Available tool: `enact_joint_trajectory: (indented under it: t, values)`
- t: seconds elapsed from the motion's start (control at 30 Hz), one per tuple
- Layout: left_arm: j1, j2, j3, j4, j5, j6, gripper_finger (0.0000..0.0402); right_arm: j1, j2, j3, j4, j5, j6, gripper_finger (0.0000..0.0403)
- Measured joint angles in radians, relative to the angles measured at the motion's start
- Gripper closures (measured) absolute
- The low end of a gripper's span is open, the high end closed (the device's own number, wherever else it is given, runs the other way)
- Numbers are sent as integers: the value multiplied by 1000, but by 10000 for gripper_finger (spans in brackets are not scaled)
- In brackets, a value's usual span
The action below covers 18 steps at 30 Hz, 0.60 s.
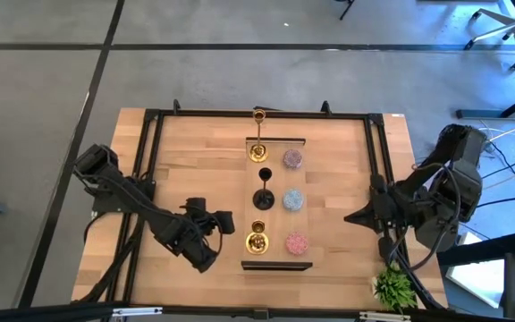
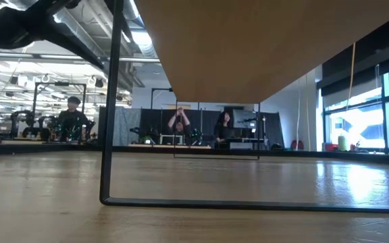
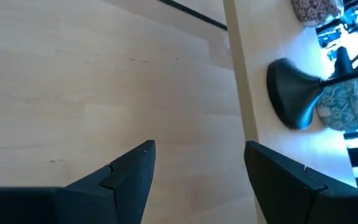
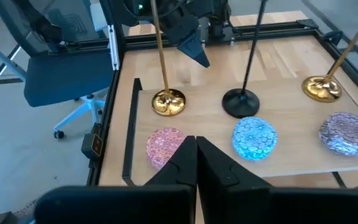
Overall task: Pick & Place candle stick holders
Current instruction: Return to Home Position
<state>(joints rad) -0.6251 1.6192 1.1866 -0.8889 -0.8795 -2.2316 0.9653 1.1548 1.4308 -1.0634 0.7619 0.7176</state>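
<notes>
Three stemmed holders stand on their round bases in a row on a light board: a gold one at the far end, a black one in the middle, a gold one at the near end. Beside them sit the mauve, light-blue and pink speckled holders. My left gripper is open and empty just left of the board; its wrist view shows the black holder's base ahead. My right gripper is shut and empty, right of the board, pointing at the pink holder.
A black frame runs around the wooden table. A small green plant stands at the near right corner. Bare wood lies left and right of the board. People sit in the room behind.
</notes>
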Motion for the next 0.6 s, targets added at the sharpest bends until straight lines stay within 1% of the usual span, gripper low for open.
enact_joint_trajectory:
  t: [0.07,0.13,0.27,0.37,0.43,0.53,0.6]
  values:
    - [8,0,0,2,-1,-4,158,1,-28,-36,17,15,-4,401]
    - [15,0,0,6,-1,-6,158,5,-85,-107,88,20,-39,401]
    - [32,0,0,17,-1,-6,158,5,-246,-303,295,22,-102,402]
    - [44,0,0,27,-2,-6,158,-8,-384,-441,409,20,-157,402]
    - [52,0,0,27,-2,-6,158,-31,-477,-511,443,20,-185,402]
    - [65,0,0,27,-2,-6,158,-77,-625,-591,449,16,-202,402]
    - [74,0,0,27,-2,-7,158,-102,-723,-641,451,-14,-202,402]
